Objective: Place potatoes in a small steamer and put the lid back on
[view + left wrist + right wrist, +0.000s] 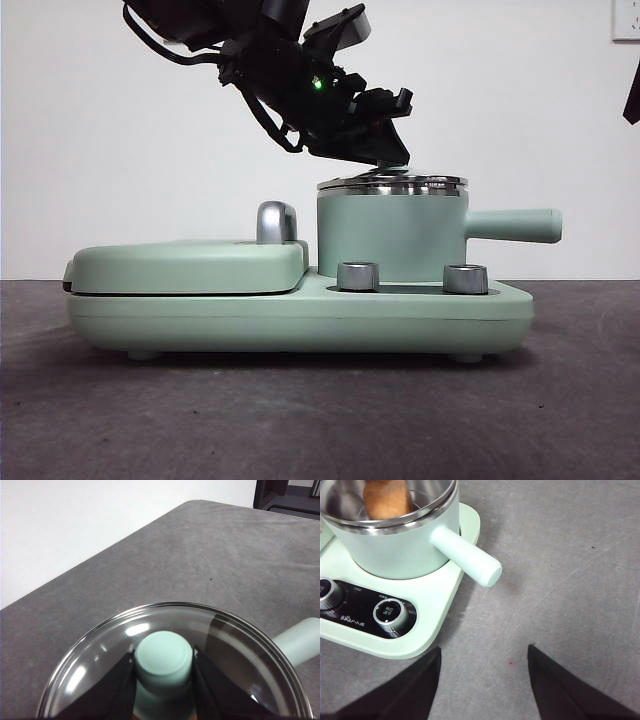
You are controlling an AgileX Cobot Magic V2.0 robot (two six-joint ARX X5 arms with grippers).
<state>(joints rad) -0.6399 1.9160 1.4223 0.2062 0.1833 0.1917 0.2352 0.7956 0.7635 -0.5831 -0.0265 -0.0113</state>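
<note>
The mint-green small steamer [390, 235] stands on the right half of a green cooker base [300, 318], its straight handle [512, 225] pointing right. The glass lid [392, 183] rests level on its steel rim. My left gripper [385, 155] reaches down from the upper left and is shut on the lid's green knob [164, 657], one jaw on each side, with the glass [100, 650] around it. The orange-brown potato [387, 497] lies inside the steamer [395, 545]. My right gripper [484, 680] hangs open over bare table, beside the pot's handle [465, 555].
The flat green griddle cover [185, 265] with a steel grip [276, 222] fills the base's left half. Two steel dials [358, 276] [465, 278] face the front. A dark grey tabletop [300, 420] surrounds the cooker. A black arm tip [632, 95] shows at the right edge.
</note>
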